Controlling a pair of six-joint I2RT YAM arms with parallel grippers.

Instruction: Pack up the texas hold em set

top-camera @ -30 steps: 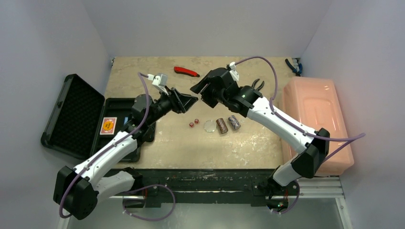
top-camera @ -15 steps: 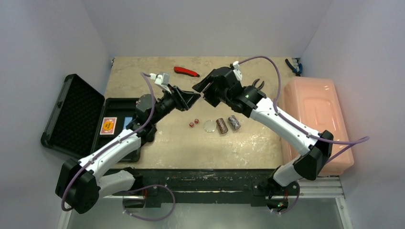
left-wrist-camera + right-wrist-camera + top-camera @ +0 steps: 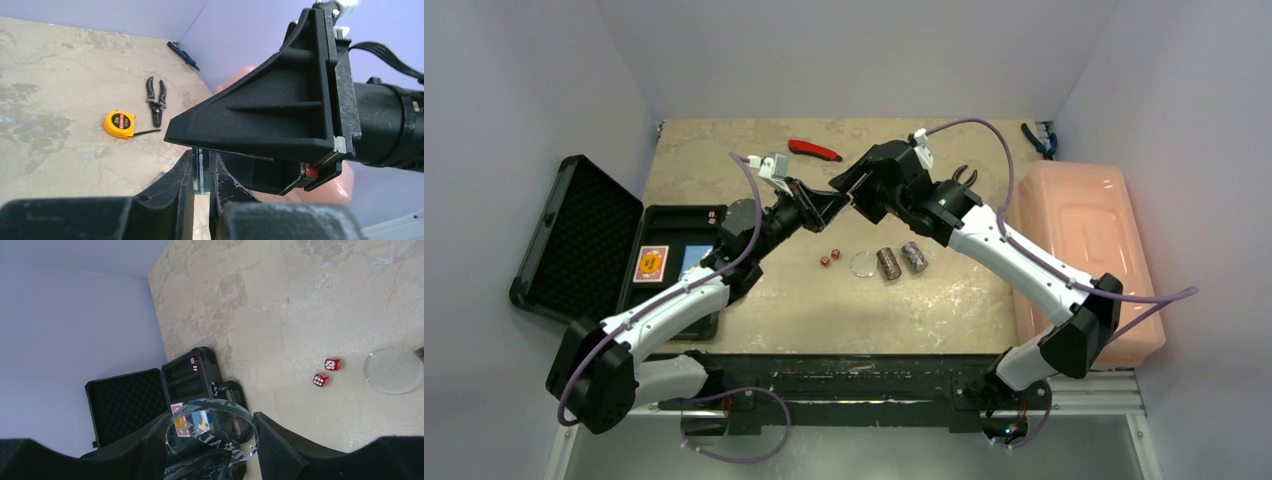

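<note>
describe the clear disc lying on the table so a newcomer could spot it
On the beige table, find the short row of small things near the middle. The disc lies flat between two red dice on its left and two dark chip rolls on its right; it alone is round, flat and see-through.

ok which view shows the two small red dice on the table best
Right wrist: the two small red dice are large, white pips visible. Top external shows only tiny red specks; left wrist misses them.
</note>
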